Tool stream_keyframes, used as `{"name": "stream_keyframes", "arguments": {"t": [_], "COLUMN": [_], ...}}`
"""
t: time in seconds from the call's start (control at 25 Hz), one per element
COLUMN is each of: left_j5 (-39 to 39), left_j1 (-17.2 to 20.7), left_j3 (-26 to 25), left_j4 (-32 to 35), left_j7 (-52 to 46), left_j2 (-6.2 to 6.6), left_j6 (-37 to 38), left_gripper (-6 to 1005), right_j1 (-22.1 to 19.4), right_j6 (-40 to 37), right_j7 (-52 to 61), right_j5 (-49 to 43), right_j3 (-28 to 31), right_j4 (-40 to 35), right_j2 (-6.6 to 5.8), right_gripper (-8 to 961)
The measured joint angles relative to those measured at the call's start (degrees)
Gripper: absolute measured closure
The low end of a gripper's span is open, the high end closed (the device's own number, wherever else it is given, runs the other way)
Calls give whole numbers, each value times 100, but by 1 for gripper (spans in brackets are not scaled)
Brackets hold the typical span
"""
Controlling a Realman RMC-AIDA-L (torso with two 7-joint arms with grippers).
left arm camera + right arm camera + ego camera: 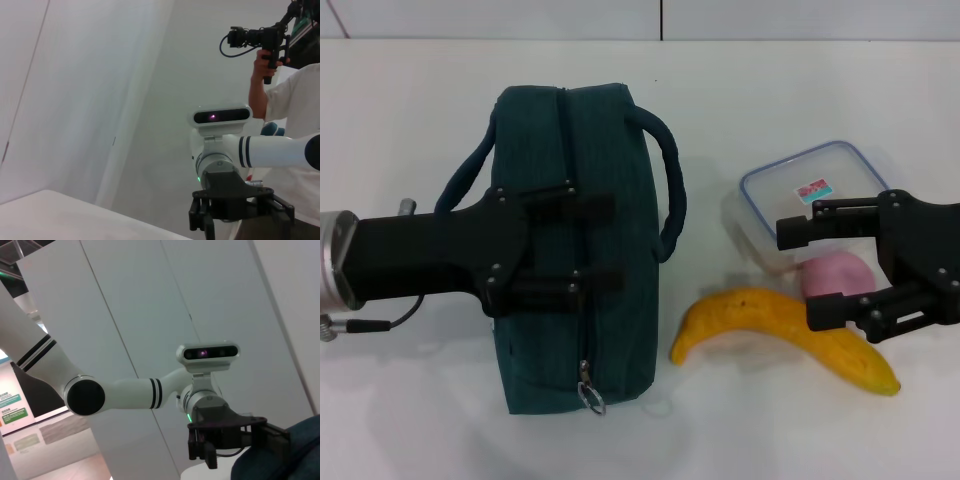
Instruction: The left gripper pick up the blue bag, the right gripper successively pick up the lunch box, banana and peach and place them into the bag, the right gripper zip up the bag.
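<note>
The blue bag [570,150] lies on its side on the white table, zipped shut, with its ring zip pull [590,397] at the near end. My left gripper [616,244] reaches in from the left and hovers open over the bag's zip line, holding nothing. At the right, the clear lunch box [810,185] stands behind the pink peach [835,275], and the yellow banana [780,325] lies in front of them. My right gripper [795,275] hangs open above the peach and the box. In the right wrist view the bag [282,455] shows beside the left gripper [225,445].
The table's back edge meets a pale wall. Bare table lies in front of the bag and between the bag and the banana. In the left wrist view a person [295,100] holding a camera stands behind the right arm [270,152].
</note>
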Motion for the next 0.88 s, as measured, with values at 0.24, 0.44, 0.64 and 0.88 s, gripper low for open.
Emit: {"name": "stream_keyframes", "arguments": {"t": [0.24,0.44,0.64,0.88], "left_j5": [3,3,-36,373], "left_j1": [4,0,-56,-100], "left_j3": [3,4,-85,-1159], "left_j4": [-2,-4,504,2146], "left_j7": [2,-13,-790,-2802], "left_j2": [-4,-5,-3,60], "left_j6": [9,17,71,-2], "left_gripper": [151,151,153,155], "right_j1": [-20,-29,-35,-51], "right_j6": [-2,19,36,82], "right_j7": [-41,-69,-80,-182], "right_j5": [1,2,2,10], "right_j3": [-23,-23,-10,31], "right_j4": [0,0,0,0], "right_j2": [6,11,5,-35], "right_gripper": [110,110,111,111]}}
